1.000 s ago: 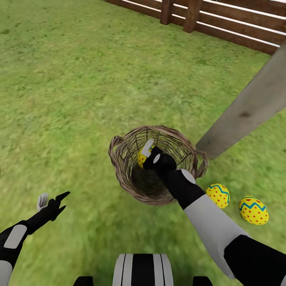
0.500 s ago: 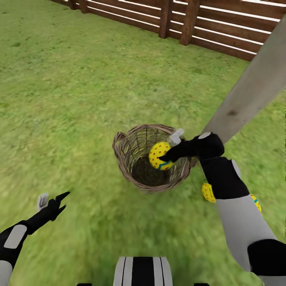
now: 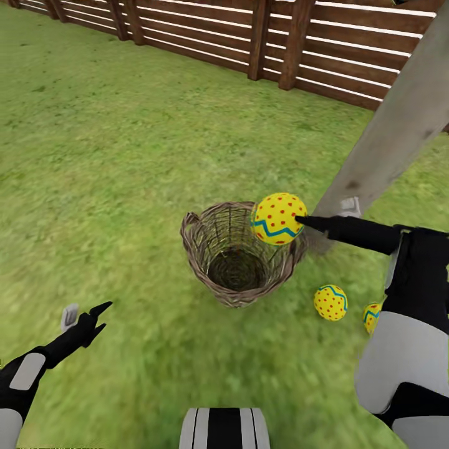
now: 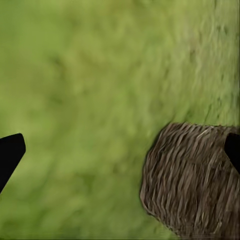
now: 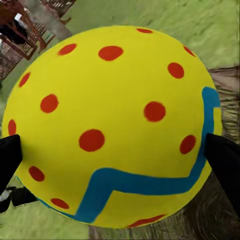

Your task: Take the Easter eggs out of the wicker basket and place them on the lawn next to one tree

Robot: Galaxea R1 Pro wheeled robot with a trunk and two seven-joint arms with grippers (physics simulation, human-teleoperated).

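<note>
The left hand is hovering spread over the mottled green lawn; the round brown wicker basket is sitting empty; the right hand is pinching a yellow red-dotted Easter egg above its rim, two more eggs lying beside the pale grey tree trunk

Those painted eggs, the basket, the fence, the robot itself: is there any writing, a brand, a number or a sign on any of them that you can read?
None: no words, numbers or logos can be read anywhere.
The held egg carries only red dots and a blue zigzag.
The wicker basket, fence and tree trunk are unmarked.
The right gripper shows plain black and white.
</note>
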